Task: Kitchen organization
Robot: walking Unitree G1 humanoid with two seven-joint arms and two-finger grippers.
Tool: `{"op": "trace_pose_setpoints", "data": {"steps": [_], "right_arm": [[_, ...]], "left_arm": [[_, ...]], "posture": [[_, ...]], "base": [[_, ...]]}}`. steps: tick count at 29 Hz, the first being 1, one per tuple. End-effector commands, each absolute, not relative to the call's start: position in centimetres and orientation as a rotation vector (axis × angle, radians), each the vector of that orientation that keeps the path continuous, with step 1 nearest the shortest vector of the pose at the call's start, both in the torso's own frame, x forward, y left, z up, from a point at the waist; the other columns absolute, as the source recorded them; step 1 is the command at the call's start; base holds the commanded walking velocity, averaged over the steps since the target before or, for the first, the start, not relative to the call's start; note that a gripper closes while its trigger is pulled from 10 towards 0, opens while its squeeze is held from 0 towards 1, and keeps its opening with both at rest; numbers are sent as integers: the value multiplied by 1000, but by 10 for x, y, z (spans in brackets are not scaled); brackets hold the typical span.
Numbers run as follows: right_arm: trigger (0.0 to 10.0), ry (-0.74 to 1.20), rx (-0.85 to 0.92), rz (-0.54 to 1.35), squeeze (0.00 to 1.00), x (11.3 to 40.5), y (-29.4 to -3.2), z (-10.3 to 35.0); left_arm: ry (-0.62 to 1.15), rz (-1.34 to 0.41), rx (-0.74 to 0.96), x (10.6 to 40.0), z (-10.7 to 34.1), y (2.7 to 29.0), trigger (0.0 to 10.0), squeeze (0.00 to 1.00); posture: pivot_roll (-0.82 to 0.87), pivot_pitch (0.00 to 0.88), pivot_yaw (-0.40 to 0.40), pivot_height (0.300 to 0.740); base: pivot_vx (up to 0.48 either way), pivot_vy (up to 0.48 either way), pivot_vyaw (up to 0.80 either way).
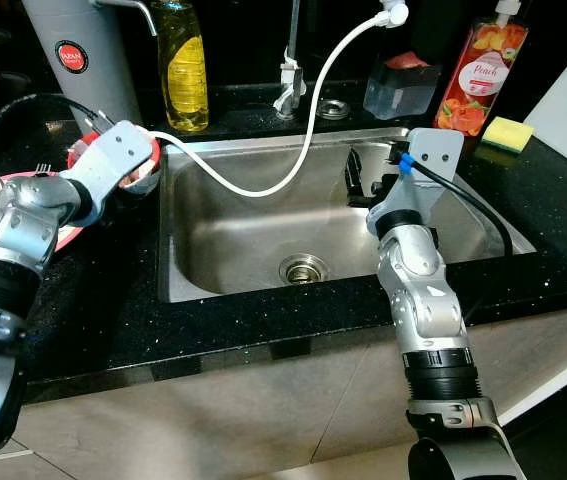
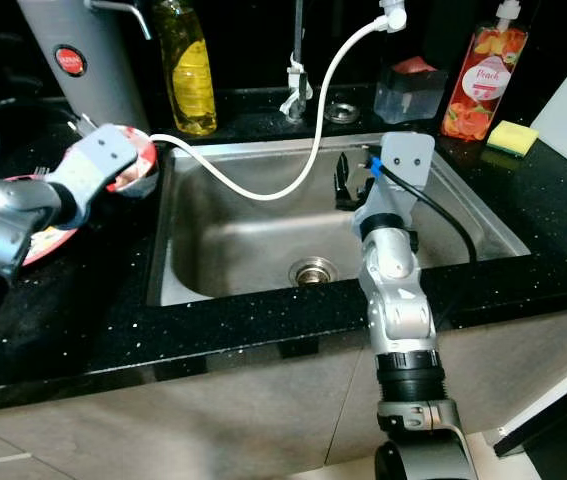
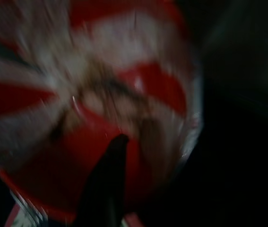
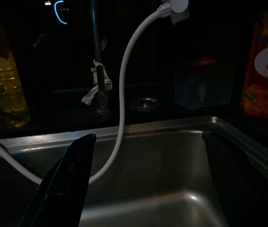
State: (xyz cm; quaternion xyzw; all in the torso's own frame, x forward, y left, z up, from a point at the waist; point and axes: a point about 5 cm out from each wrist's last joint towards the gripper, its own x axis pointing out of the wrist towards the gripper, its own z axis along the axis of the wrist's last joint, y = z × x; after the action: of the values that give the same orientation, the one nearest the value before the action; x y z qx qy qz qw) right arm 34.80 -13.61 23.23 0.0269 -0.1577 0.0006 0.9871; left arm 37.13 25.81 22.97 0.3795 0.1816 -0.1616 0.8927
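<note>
Here, lowest in the head views, the two silver arms rise from the bottom edge toward a black speckled countertop (image 1: 113, 320) with a stainless sink (image 1: 223, 265) let into it. The right gripper (image 1: 368, 180) hangs over the right half of the basin, above centre of the frame; its wrist view shows two black fingers (image 4: 63, 184) spread wide with nothing between them, aimed at the sink's back wall. Judging by that pose, it waits to receive or steady something over the basin.

At the left of the frame the left gripper (image 1: 133, 170) reaches to the sink's left rim, where a red-and-white bowl (image 1: 93, 150) sits on the counter. The wrist view is blurred: one dark finger (image 3: 108, 179) lies against the bowl's red inside, which looks smeared with food, so the bowl is probably headed for rinsing. Whether the fingers are clamped on its rim I cannot tell. Just nearer the left edge, partly behind the arm, lies a red-rimmed plate (image 1: 58, 240), likely waiting its turn.

A white spray hose (image 1: 303, 150) droops from the upper middle into the basin and runs out to its left rim, close to the bowl. The drain (image 1: 304, 268) sits at the basin's centre.

Farthest back, along the top: a grey cylinder with a red label (image 1: 73, 55), a yellow soap bottle (image 1: 183, 65), the faucet base (image 1: 288, 85), a clear container (image 1: 401, 88), an orange peach-soap bottle (image 1: 478, 75) and a yellow sponge (image 1: 506, 132).
</note>
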Motion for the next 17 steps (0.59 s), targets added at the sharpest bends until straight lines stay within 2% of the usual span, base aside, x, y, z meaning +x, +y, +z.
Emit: {"op": "trace_pose_setpoints", "data": {"steps": [1, 16, 17], "right_arm": [[10000, -318, 56, 1, 0, 348, -137, 232], [10000, -319, 49, 14, 0, 349, -135, 234], [10000, -319, 49, 13, 0, 349, -135, 234]], "left_arm": [[363, -307, 860, 367, 235, 265, 0, 0], [101, -253, 915, 373, 267, 243, 0, 0], [94, -244, 921, 373, 268, 243, 1843, 0]], "posture": [[79, 0, 9, 740], [74, 0, -5, 740], [72, 0, 1, 740]], "base": [[0, 0, 0], [0, 0, 0], [0, 0, 0]]}}
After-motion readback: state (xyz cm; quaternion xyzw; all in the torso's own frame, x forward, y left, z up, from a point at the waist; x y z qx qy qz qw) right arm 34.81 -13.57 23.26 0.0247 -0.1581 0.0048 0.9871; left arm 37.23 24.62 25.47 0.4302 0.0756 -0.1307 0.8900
